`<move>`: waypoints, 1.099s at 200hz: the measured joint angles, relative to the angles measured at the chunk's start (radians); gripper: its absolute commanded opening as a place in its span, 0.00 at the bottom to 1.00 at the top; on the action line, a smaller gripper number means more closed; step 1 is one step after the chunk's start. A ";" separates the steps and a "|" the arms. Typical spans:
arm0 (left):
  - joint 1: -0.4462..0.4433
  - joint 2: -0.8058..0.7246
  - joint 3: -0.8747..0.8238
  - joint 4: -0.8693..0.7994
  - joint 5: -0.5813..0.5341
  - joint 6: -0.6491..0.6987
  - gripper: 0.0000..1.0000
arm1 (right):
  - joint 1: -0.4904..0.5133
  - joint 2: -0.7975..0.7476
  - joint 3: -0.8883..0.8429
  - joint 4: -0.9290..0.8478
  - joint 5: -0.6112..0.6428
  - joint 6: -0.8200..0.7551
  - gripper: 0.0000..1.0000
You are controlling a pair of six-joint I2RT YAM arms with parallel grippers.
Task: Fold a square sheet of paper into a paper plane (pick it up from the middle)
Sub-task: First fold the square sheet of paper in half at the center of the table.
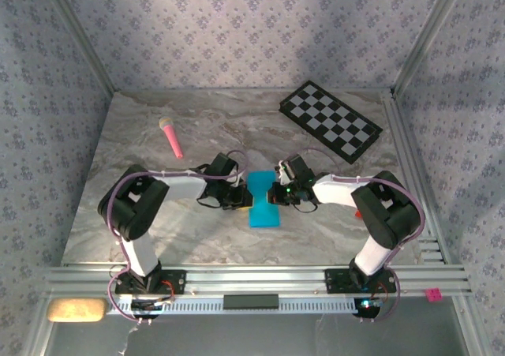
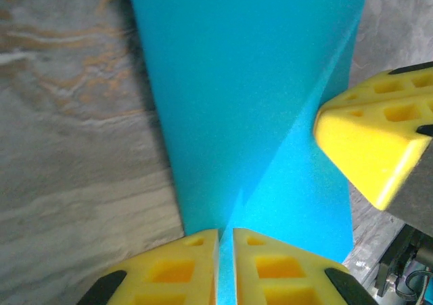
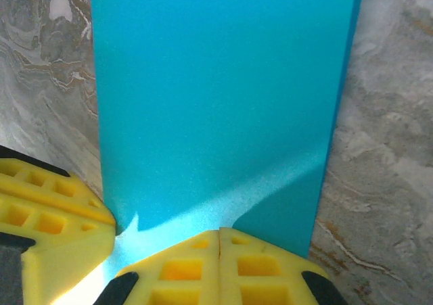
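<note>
the blue sheet of paper (image 1: 263,206) is lying at the middle of the marble table (image 1: 158,230), showing a diagonal band of sunlight, right between the two claws. the left claw (image 2: 225,234) is slightly open at its left edge, fingers nearly touching, and the right claw (image 3: 220,234) is clamping tight on the opposite edge. a checkered board (image 1: 331,121) and a pink stick (image 1: 171,137) are sitting well apart, farther back.

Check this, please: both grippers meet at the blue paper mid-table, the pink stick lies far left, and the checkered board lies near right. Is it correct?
Not quite. The top external view shows the checkered board far right, not near right. The rest holds: the left gripper and the right gripper meet at the blue paper, and the pink stick lies far left.
</note>
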 measured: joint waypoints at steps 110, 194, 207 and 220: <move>-0.094 -0.036 -0.014 0.026 0.050 -0.076 0.14 | 0.000 -0.005 -0.005 0.000 0.003 0.000 0.00; -0.087 -0.069 -0.152 0.148 0.050 -0.036 0.17 | 0.001 -0.010 -0.006 -0.009 0.010 0.006 0.00; -0.087 -0.086 -0.156 0.115 0.040 -0.018 0.17 | 0.001 -0.011 -0.006 -0.013 0.013 0.008 0.00; -0.087 -0.107 -0.161 0.071 0.031 -0.001 0.17 | 0.002 -0.014 -0.005 -0.018 0.016 0.008 0.00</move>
